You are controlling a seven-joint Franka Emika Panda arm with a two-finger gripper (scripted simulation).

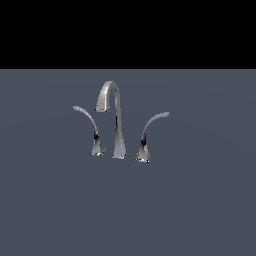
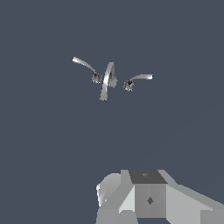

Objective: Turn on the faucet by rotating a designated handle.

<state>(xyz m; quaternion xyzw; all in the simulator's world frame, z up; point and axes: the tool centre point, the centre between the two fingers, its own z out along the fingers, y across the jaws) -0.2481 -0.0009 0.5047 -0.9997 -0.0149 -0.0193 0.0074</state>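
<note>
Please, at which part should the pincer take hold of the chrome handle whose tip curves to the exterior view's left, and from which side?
Probably near the free tip of the handle, coming from above. The lever is thin and arcs away from the spout, so its outer end stands clear of it and should give the most leverage about its flared base.

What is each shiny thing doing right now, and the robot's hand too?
Tall chrome gooseneck spout: upright, no water showing.
Thin chrome lever handle arcing to the exterior view's left: untouched, nothing near it.
Mirror-image chrome lever arcing to the exterior view's right: untouched.
Grey end effector: apart from the faucet; fingers not visible.
</note>
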